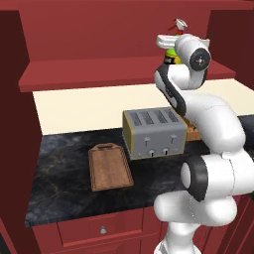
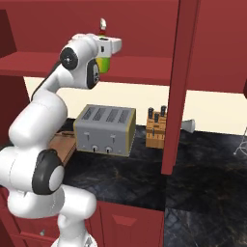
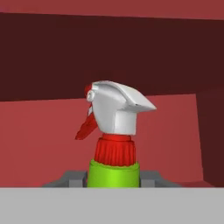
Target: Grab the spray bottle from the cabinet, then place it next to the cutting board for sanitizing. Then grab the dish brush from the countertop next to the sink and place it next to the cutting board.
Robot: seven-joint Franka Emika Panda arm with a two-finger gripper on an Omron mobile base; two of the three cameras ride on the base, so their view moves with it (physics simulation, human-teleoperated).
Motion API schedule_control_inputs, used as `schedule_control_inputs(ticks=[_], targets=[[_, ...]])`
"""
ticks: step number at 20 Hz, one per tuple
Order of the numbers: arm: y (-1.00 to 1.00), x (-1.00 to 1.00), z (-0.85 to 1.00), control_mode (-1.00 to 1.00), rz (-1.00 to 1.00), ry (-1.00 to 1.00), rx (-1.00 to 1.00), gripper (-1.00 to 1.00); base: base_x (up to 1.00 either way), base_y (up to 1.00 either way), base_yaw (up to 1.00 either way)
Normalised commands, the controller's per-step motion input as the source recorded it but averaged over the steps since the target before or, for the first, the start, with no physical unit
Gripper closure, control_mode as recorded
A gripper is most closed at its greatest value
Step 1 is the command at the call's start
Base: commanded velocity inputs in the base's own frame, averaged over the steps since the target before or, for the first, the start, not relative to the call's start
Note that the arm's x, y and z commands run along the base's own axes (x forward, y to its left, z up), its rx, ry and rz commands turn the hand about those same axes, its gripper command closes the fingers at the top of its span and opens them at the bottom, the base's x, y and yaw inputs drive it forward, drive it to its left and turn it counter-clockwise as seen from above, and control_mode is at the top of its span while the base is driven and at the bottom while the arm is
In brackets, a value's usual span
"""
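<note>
Jaws (image 3: 113,183) of the white arm's two-finger hand sit at the height of the dark red wooden wall cabinet (image 1: 99,34), and the small bright green spray bottle (image 3: 113,140) with its white trigger head and red collar stands upright directly between them, over the cabinet's plain red shelf (image 1: 89,72). In the hand view the grey fingers (image 3: 70,178) flank the green body on both sides, close against it, though whether they press it or merely bracket it I cannot tell. Well below the jaws, on the glossy black marbled table (image 1: 64,198), lies the flat brown wooden cutting board (image 1: 109,167) with its arched handle end pointing toward the wall. A grey metal four-slot toaster (image 1: 153,132) stands just beside the board, and a wooden knife block (image 2: 157,128) stands past the toaster.
</note>
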Motion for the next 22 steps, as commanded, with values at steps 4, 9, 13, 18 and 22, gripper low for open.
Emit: schedule_control_inputs(ticks=[4, 9, 13, 18, 22], targets=[[-0.2, -0.74, 0.03, -1.0, -0.05, -0.04, 0.02, 1.0, 0.0, 0.0, 0.0], [-0.18, -0.89, 0.06, -1.0, -0.05, -0.06, 0.02, 1.0, 0.0, 0.0, 0.0], [-0.05, -0.98, 0.0, -1.0, -0.01, 0.0, 0.01, 1.0, 0.0, 0.0, 0.0], [0.0, -0.98, -0.04, -1.0, 0.0, 0.0, 0.0, 1.0, 0.0, 0.0, 0.0], [0.14, -0.76, -0.26, -1.0, 0.11, 0.08, -0.02, 1.0, 0.0, 0.0, 0.0]])
